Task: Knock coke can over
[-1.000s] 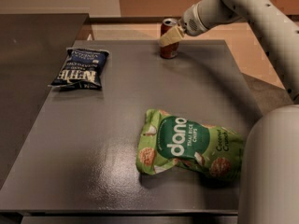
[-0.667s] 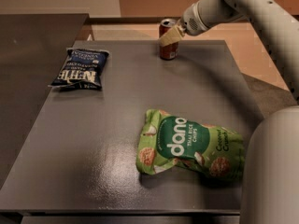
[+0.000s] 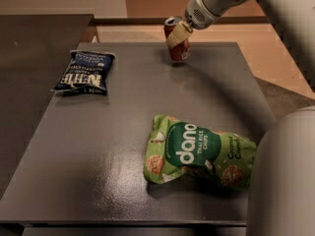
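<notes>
Your gripper (image 3: 177,35) is closed around the coke can (image 3: 181,52) at 12 o'clock. The can looks slightly tilted in the grip

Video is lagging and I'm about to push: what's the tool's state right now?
The tool: at the far edge of the table, closed around the upper part of the coke can.
</notes>
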Action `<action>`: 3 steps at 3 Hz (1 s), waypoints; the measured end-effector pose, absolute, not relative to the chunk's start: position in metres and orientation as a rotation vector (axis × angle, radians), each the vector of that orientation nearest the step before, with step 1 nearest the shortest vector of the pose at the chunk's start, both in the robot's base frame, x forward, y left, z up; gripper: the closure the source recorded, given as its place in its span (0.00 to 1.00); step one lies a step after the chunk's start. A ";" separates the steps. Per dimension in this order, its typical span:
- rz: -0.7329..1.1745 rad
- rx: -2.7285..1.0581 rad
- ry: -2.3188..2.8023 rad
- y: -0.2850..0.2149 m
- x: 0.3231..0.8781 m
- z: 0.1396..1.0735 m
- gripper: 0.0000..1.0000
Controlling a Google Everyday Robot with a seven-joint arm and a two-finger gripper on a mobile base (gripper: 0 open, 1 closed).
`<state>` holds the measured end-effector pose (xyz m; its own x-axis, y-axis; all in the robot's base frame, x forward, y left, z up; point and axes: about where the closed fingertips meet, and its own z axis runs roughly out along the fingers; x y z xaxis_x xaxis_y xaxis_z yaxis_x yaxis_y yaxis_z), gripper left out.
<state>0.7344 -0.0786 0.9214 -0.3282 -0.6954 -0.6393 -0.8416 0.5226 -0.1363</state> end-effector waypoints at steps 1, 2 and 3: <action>0.182 -1.390 2.212 -0.081 0.708 0.922 1.00; 0.093 -1.535 2.290 -0.094 0.681 0.919 1.00; 0.021 -1.665 2.320 -0.104 0.659 0.916 1.00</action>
